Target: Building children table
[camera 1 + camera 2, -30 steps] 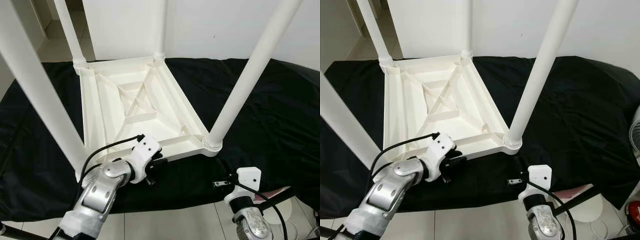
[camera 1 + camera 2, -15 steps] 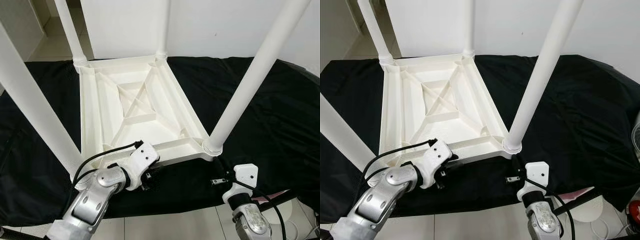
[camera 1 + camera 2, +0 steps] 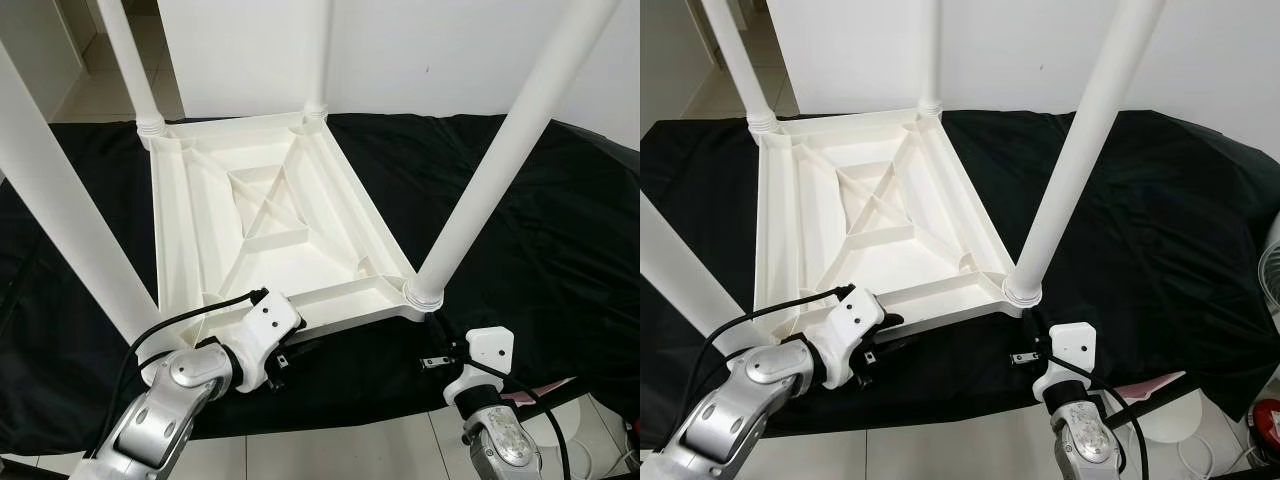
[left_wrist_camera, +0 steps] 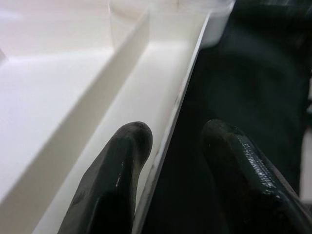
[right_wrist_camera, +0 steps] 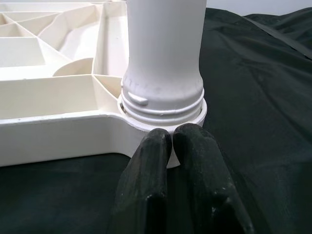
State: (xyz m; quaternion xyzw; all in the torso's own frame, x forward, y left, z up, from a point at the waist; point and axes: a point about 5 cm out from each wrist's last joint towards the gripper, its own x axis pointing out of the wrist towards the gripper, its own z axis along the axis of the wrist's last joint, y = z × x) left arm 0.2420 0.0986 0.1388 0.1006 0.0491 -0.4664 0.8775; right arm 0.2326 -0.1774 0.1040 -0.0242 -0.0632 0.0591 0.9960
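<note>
A white plastic children's table (image 3: 280, 230) lies upside down on a black cloth, its underside ribs showing. All its legs stand upward, the near right leg (image 3: 480, 190) screwed into its corner socket (image 5: 163, 105). My left gripper (image 4: 173, 134) is open at the table's near rim (image 4: 183, 97), one finger inside the rim and one outside over the cloth; it is also seen at the near edge (image 3: 283, 352). My right gripper (image 5: 172, 134) is shut with nothing in it, fingertips just short of the near right leg's base.
The black cloth (image 3: 540, 250) covers the low surface under the table and drops to a tiled floor (image 3: 330, 450) at the front. A white wall stands behind. A white round base (image 3: 1170, 420) and a red object (image 3: 1268, 420) sit on the floor at right.
My left gripper has slid left along the table's near rim and drawn back a little. The head view has shifted slightly. The right gripper has hardly moved.
</note>
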